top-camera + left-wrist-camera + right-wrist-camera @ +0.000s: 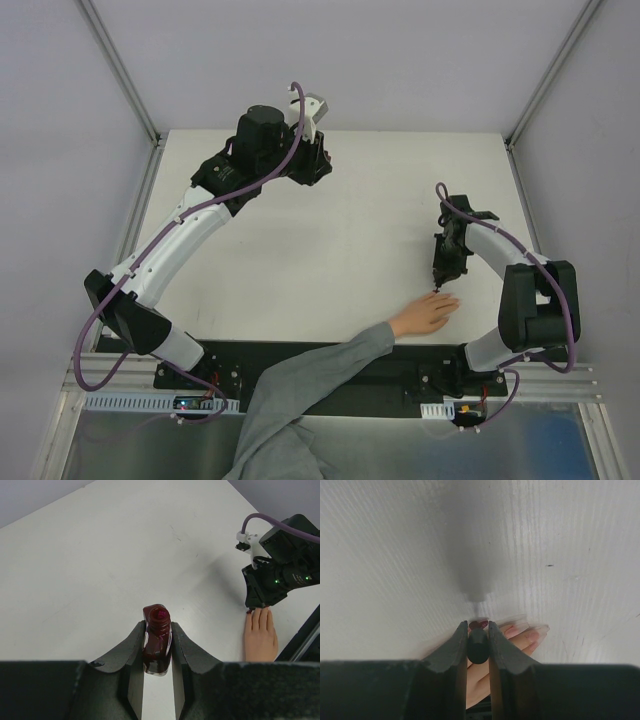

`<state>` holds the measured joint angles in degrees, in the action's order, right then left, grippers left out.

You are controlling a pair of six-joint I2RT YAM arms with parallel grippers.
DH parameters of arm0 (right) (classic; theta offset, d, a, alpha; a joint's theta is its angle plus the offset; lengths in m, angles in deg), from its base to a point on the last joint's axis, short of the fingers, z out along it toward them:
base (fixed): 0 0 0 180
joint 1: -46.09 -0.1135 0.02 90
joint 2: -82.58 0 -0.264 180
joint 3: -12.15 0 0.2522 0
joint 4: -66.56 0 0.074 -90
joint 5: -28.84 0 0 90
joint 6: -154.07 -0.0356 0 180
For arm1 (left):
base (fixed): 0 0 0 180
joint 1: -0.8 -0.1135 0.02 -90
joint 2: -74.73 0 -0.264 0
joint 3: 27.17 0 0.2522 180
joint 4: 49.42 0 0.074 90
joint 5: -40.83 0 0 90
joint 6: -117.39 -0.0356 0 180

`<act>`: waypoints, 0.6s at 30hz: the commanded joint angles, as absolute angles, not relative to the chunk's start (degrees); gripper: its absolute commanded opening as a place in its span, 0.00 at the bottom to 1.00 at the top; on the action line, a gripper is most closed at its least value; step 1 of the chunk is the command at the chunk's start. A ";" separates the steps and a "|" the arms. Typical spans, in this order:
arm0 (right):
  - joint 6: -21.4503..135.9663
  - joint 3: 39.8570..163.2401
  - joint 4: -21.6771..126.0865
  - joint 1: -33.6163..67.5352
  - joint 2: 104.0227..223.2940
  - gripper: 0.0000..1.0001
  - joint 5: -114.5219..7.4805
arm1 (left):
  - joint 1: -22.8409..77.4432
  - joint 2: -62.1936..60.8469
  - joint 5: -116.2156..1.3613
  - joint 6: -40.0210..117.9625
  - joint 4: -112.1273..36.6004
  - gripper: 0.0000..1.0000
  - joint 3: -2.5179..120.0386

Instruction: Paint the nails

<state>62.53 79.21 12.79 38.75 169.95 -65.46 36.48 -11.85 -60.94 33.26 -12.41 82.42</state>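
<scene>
A bare hand [424, 315] in a grey sleeve [320, 375] lies flat near the table's front edge, fingers pointing mostly right. My right gripper [439, 280] points down just over its fingertips. In the right wrist view this gripper [478, 625] is shut on a black brush cap [478, 646], whose tip sits on a dark red nail [482, 624]; the nails [512, 629] beside it look pale pink. At the far centre my left gripper [316, 165] [157, 626] is shut on an uncapped dark red polish bottle [157, 640] held above the table.
The person's forearm crosses the black strip [400, 365] at the near edge, between the two arm bases. Metal frame posts [120, 70] rise at the table's back corners. The right arm's elbow [540, 305] stands close to the right of the hand.
</scene>
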 commanded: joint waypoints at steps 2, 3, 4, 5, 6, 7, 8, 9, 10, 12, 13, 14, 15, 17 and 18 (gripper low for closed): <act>61.52 78.74 10.61 38.79 168.18 0.00 -66.35 | 36.92 -9.56 -60.24 32.58 -13.86 0.00 82.39; 61.44 78.48 10.53 38.79 168.18 0.01 -66.26 | 36.92 -9.55 -60.24 32.49 -13.86 0.00 82.39; 61.35 78.30 10.61 38.79 168.10 0.00 -66.26 | 36.92 -9.55 -60.24 32.49 -13.86 0.00 82.39; 61.35 78.21 10.61 38.79 167.92 0.00 -66.26 | 36.84 -9.55 -60.15 32.49 -13.86 0.00 82.39; 61.26 78.04 10.70 38.70 167.92 0.01 -66.35 | 36.92 -9.55 -60.15 32.49 -13.86 0.00 82.31; 61.35 78.03 10.70 38.70 168.01 0.00 -66.61 | 36.92 -9.64 -60.24 32.49 -13.86 0.00 82.30; 61.35 78.03 10.61 38.79 168.09 0.01 -66.70 | 36.84 -9.64 -60.24 32.58 -13.86 0.00 82.30; 61.35 77.95 10.70 38.97 168.10 0.01 -66.87 | 36.92 -9.56 -60.24 32.58 -13.86 0.00 82.30; 61.35 78.12 10.61 39.14 168.18 0.01 -66.87 | 36.92 -9.55 -60.24 32.58 -13.86 0.00 82.30; 61.35 78.38 10.70 39.32 168.18 0.00 -67.22 | 36.92 -9.55 -60.24 32.58 -13.95 0.00 82.22; 61.35 78.47 10.79 39.49 168.10 0.00 -67.23 | 36.92 -9.55 -60.33 32.58 -13.95 0.00 82.22; 61.35 78.65 10.88 39.58 168.44 0.00 -67.31 | 36.92 -9.55 -60.15 32.58 -13.95 0.00 82.22; 61.44 78.82 10.96 39.93 168.62 0.00 -67.40 | 36.92 -9.55 -60.15 32.58 -13.95 0.00 82.22; 61.61 79.52 11.23 40.02 168.88 0.00 -67.40 | 36.92 -9.55 -60.07 32.58 -13.86 0.00 82.30; 61.52 79.79 11.23 40.20 169.15 0.00 -67.31 | 36.84 -9.47 -60.24 32.58 -14.04 0.00 82.30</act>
